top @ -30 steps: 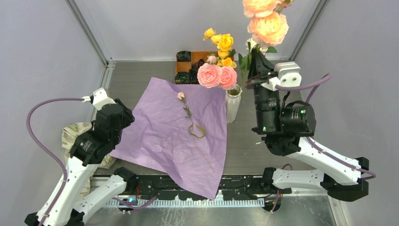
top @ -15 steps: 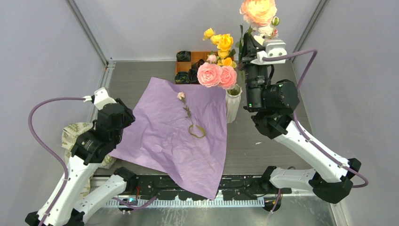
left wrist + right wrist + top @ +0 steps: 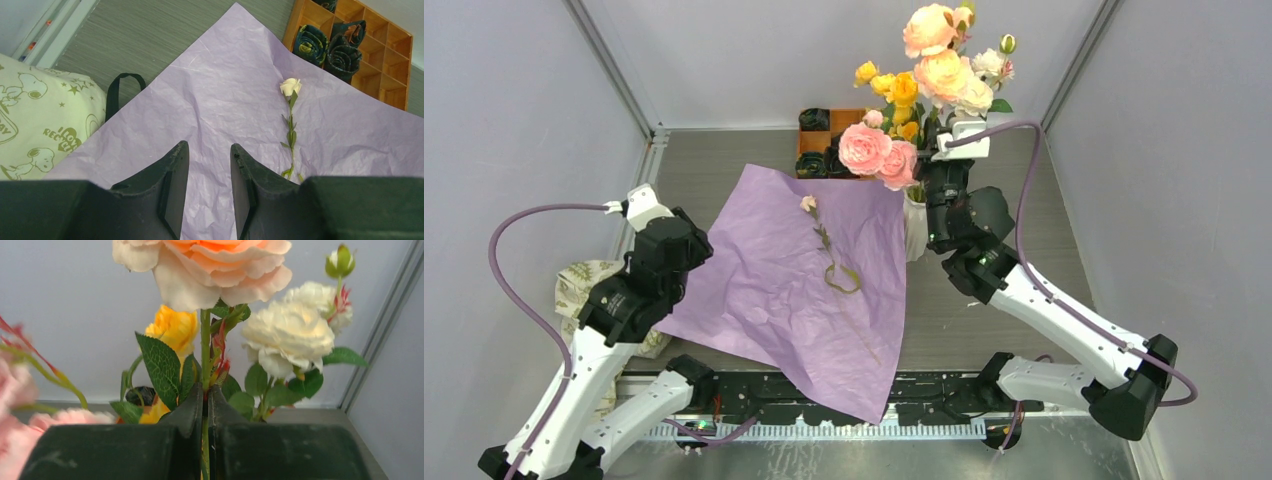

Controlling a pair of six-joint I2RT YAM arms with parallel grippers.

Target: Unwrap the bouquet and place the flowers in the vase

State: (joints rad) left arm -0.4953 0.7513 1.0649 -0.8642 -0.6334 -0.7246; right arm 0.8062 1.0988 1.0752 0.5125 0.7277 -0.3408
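The bouquet's purple paper (image 3: 794, 290) lies unwrapped and spread flat on the table. A small cream rosebud stem (image 3: 822, 235) (image 3: 290, 120) rests on it. The white ribbed vase (image 3: 917, 230) stands at the paper's right edge and holds pink roses (image 3: 879, 155) and yellow roses (image 3: 902, 92). My right gripper (image 3: 944, 165) (image 3: 205, 390) is shut on the green stem of a spray of flowers with peach (image 3: 200, 262) heads. It holds the spray upright just above the vase. My left gripper (image 3: 686, 245) (image 3: 209, 150) hangs open over the paper's left part, holding nothing.
An orange compartment tray (image 3: 849, 120) (image 3: 382, 60) with dark fabric coils sits behind the paper. A beige printed cloth (image 3: 584, 285) (image 3: 35, 125) with a black strap (image 3: 117, 90) lies at the left. Grey enclosure walls close in on three sides.
My right arm has carried the peach spray left and down, from the right of the vase to above it. The pink roses shifted slightly left. The left arm stayed still.
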